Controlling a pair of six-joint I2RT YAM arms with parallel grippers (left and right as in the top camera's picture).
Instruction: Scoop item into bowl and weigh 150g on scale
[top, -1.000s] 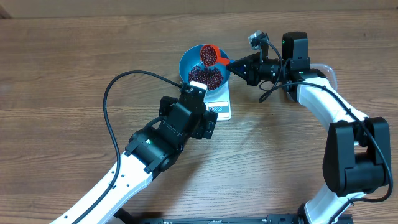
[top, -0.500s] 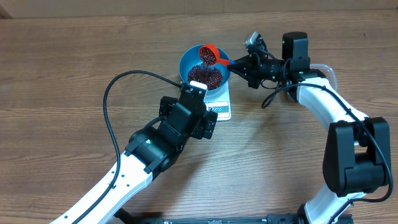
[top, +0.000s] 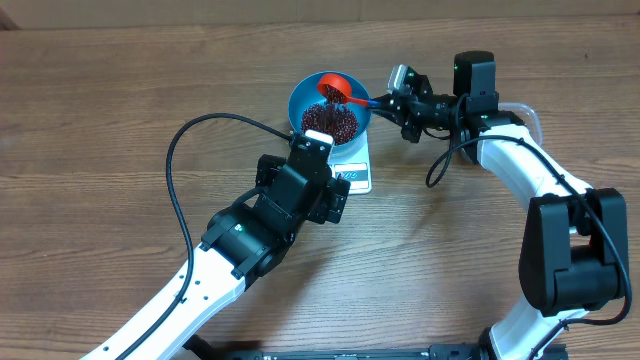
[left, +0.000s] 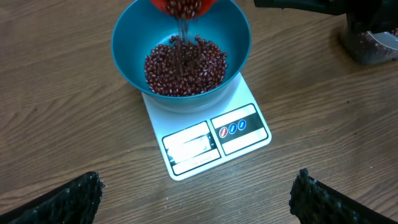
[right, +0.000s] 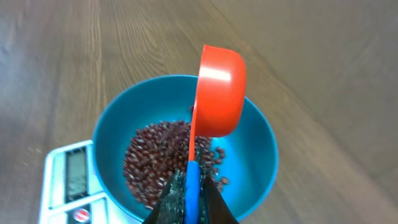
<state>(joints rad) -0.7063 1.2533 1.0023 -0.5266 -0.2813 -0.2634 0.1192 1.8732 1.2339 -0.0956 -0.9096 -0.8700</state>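
Scene: a wooden desk (top: 120, 90) seen from above, with two white-and-black robot arms reaching toward its middle.
Scale: a small white digital kitchen scale (left: 211, 140) lay flat on the desk, its display panel facing the left arm.
Bowl: a round blue bowl (left: 121, 56) sat on the scale and overhung its far end.
Beans: a loose heap of small dark red-brown beans (left: 185, 65) covered the bottom of the bowl, with a thin blurred stream falling onto it from above.
Scoop: an orange-red measuring scoop (right: 219, 93) with a blue handle was tipped steeply over the bowl, its open side turned down toward the beans.
Right pincer: the right pincer (right: 189, 186) was clenched on the scoop's handle, holding it above the bowl.
Left pincer: the left pincer (left: 198, 186) was released, its jaws spread wide and grasping nothing, hovering just short of the scale.
Tub: a clear plastic tub (left: 370, 43) with more beans stood beyond the scale, on the right arm's side.
Progress: a fair amount seemed to be in the bowl already and another scoopful was being emptied. The display was too washed out to read, so whether the target weight was reached could not be told. Checking it, and topping up if short, probably remained.
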